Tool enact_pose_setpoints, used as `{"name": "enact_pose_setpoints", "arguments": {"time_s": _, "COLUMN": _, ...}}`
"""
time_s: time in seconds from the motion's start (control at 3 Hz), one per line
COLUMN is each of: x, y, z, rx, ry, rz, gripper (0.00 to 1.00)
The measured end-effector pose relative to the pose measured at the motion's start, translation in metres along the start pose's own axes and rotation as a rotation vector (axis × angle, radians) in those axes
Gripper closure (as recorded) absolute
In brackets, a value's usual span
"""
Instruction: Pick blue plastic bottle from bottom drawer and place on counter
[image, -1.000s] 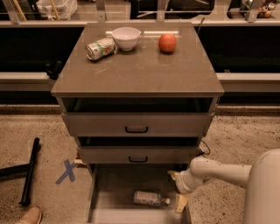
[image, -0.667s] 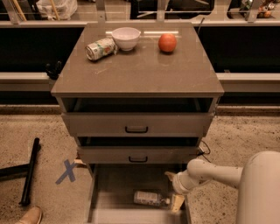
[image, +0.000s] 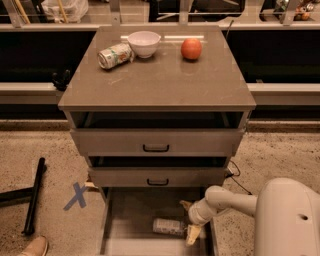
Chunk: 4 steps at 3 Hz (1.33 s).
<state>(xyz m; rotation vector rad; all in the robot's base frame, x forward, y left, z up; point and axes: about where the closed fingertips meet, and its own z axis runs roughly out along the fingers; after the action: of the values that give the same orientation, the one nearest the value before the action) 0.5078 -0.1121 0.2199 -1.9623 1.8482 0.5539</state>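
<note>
— Where does it lie?
— In the deep grey-brown bottom drawer (image: 127, 215), which stands open below the 2 shallower drawers (image: 156, 142). The small clear bluish plastic bottle (image: 167, 226) rests on its side on the drawer floor, towards the front right.
— And the hand?
— The robot's 2-finger gripper (image: 190, 220) is down in that drawer, just right of the bottle. Its 2 pale fingers (image: 193, 234) are spread wide and grip nothing.
— How will the bottle handle?
— Light, I judge. Its thin walls should give under a squeeze, its skin looks smooth enough to slip, and it may roll. I would close gently across the middle of the body, then carry it up to the bare front part of the glossy grey-brown counter (image: 220, 85).
</note>
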Motion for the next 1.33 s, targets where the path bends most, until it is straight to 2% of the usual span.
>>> {"name": "enact_pose_setpoints", "arguments": {"time_s": 0.33, "x": -0.005, "y": -0.001, "z": 0.033, "rx": -0.040, "ry": -0.011, "rz": -0.001, "gripper": 0.00}}
{"name": "enact_pose_setpoints", "arguments": {"time_s": 1.33, "x": -0.005, "y": -0.003, "z": 0.080, "rx": -0.118, "ry": 0.014, "rz": 0.018, "gripper": 0.00}}
